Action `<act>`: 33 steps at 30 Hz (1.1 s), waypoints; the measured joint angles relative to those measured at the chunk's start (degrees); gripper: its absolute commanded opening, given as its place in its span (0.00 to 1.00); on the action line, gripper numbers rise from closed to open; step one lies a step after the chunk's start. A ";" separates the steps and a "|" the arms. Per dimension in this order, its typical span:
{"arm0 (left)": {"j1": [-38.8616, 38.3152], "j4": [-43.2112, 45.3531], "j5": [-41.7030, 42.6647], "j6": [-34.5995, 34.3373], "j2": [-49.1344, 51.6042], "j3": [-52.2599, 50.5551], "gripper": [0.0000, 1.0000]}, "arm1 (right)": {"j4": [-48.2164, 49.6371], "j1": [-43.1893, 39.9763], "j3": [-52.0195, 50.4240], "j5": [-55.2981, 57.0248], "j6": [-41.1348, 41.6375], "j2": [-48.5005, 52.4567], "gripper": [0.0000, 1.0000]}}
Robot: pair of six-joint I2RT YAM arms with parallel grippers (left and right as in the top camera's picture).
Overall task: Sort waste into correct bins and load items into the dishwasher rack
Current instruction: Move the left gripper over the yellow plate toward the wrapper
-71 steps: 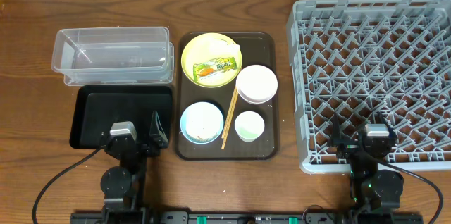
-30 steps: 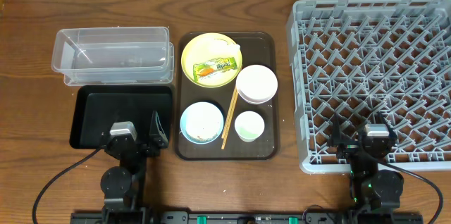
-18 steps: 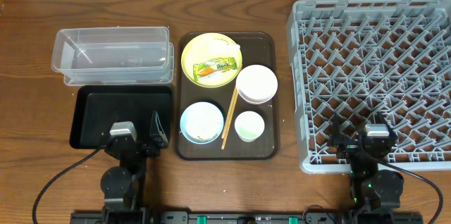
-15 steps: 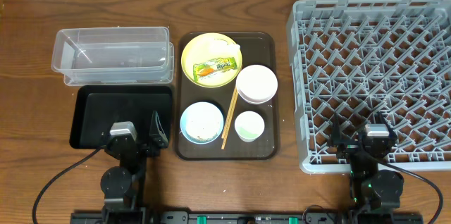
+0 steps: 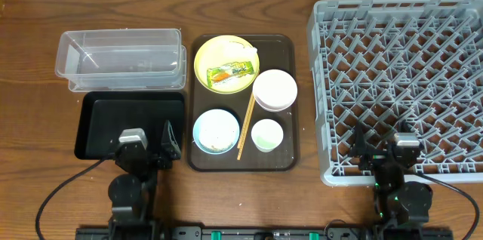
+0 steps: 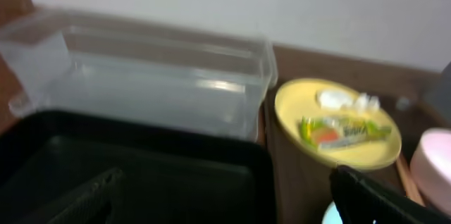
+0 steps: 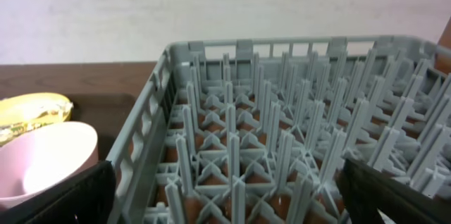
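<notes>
A brown serving tray (image 5: 287,161) holds a yellow plate (image 5: 219,53) with a green-and-orange wrapper (image 5: 229,72) and white bits (image 5: 251,47) at its far rim. Also on it are a white bowl (image 5: 275,90), a light-blue bowl (image 5: 216,130), a small white cup (image 5: 266,135) and chopsticks (image 5: 246,125). My left gripper (image 5: 145,139) (image 6: 225,206) hangs open over the black tray (image 5: 106,112) (image 6: 141,168), in front of the clear tub (image 5: 121,59) (image 6: 141,76). My right gripper (image 5: 386,143) (image 7: 232,199) stands open over the near edge of the grey rack (image 5: 400,66) (image 7: 282,132), holding nothing.
The left wrist view shows the plate (image 6: 366,150) and wrapper (image 6: 342,132) to the right of the tub. The right wrist view shows the white bowl (image 7: 42,160) left of the rack wall. Bare wooden table (image 5: 30,112) surrounds everything.
Both wrists have shifted very slightly near the front edge. No object has moved and both grippers stay open.
</notes>
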 measured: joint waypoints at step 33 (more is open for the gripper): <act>0.00 -49.99 15.78 -4.35 57.42 48.02 0.94 | -42.97 0.00 44.13 -5.68 4.98 50.03 0.99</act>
